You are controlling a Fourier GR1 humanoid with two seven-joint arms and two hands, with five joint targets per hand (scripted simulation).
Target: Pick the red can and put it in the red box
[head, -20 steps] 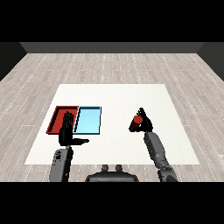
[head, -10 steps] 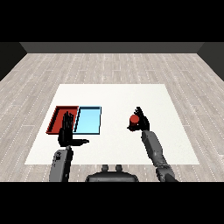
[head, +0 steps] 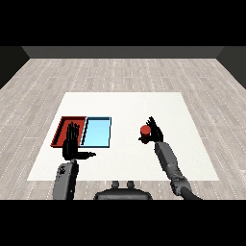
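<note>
The right hand curls round the small red cylindrical can, right of the light blue tray — the left hand rests with fingers straight. Best carry it level, across to the shallow red tray — lower before letting go.

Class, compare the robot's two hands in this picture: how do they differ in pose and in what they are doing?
The right hand is curled round the red can; the left hand holds nothing, with its fingers straight and its thumb out to the side. The right hand is out over the white table, right of both trays; the left hand overlaps the near edge of the red tray. Both are black, on grey forearms.
</note>
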